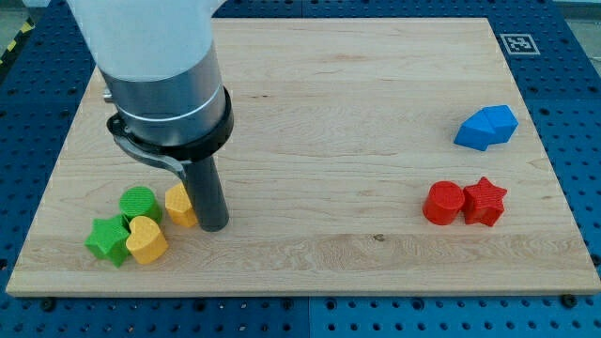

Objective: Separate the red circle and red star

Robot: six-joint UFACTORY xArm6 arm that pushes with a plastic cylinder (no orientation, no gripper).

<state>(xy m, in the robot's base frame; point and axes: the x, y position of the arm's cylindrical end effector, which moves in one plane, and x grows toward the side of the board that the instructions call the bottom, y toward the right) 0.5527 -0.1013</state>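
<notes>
1. Camera view: our tip (215,228) sits low at the view's left of the table (310,84), touching a yellow block (179,205); we carry no hand.
2. The red circle (442,203) and red star (485,201) touch, far toward the view's right, circle nearer our tip.

The red circle (443,203) and red star (485,201) lie touching side by side, circle on the view's left, at the desk's (329,94) lower right.
</notes>
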